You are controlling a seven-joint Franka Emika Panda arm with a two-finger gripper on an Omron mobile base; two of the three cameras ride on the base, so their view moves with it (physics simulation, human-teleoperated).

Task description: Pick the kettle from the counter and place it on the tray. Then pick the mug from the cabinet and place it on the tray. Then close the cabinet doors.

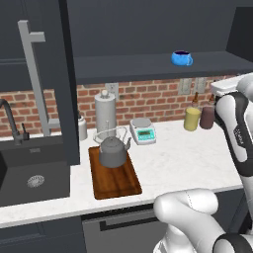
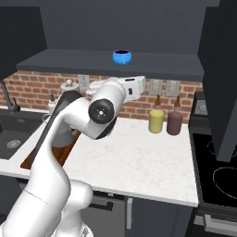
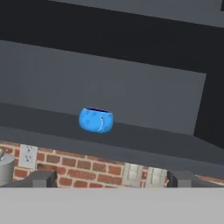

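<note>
One kettle [image 1: 113, 151] sits on one tray [image 1: 114, 184], and one mug [image 1: 182, 58] is up on the shelf. Far right on the counter stand two bottles, one yellow [image 1: 192, 118] and one dark red [image 1: 207, 116]. There is also one scale [image 1: 143, 130], one paper-towel roll [image 1: 105, 112] and one sink [image 1: 29, 177] at left.

The white arm [image 2: 60, 139] rises from its base, bends at a dark elbow joint, and reaches forward and upward, with the claw [image 3: 111, 178] spread wide, both dark fingertips [image 3: 41, 178] well apart, holding nothing.
</note>
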